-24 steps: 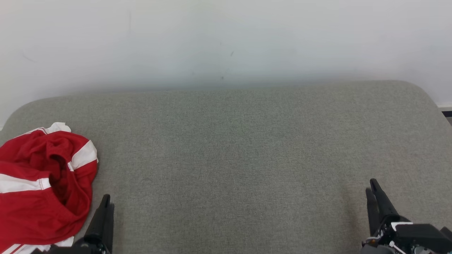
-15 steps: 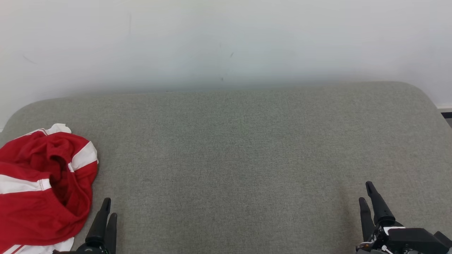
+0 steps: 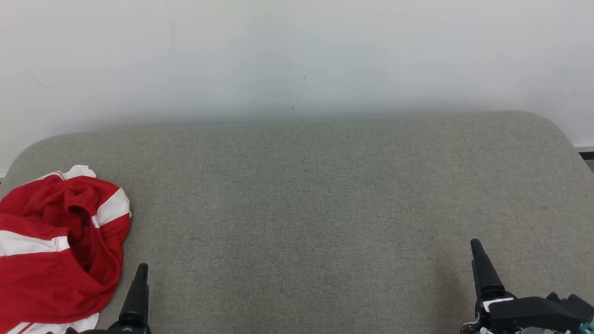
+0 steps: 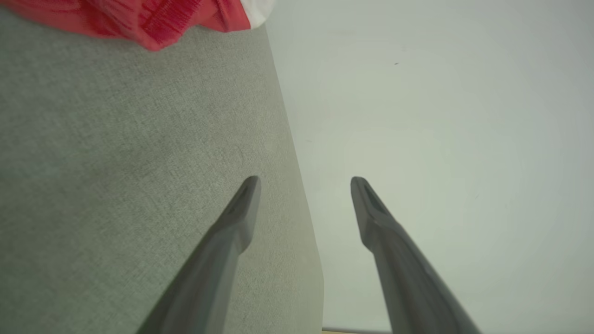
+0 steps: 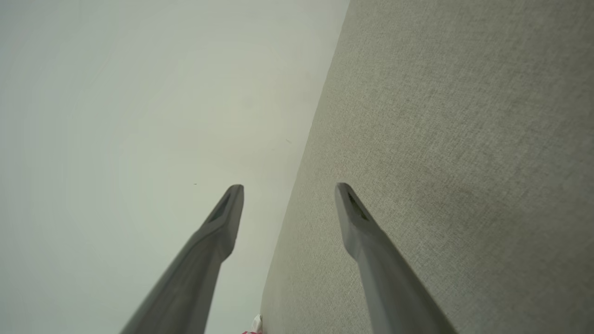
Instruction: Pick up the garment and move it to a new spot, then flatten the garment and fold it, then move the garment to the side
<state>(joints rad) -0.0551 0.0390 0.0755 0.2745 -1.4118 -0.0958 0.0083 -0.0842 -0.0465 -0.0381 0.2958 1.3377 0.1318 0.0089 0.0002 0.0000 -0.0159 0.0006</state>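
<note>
Against the frames just before: seeing the whole head view slid down a little, wall marks included; putting that down to the camera, not the things. Finding the red-and-white garment (image 3: 55, 250) unmoved on the table (image 3: 325, 208), crumpled at its left end by the near edge, touched by nothing. Noting the left gripper (image 4: 305, 183) sunk lower in the head view, just beside the garment's right hem yet apart from it, jaws spread wide and empty. Noting the right gripper (image 5: 288, 185) rolled at the wrist and drifted slightly inward, well apart from the garment, likewise spread and empty. Judging the pick-up as not yet begun, the arms as merely settling before a reach. Counting: one garment, one table, two grippers, four fingers (image 4: 232, 227), one wall (image 3: 297, 55).
</note>
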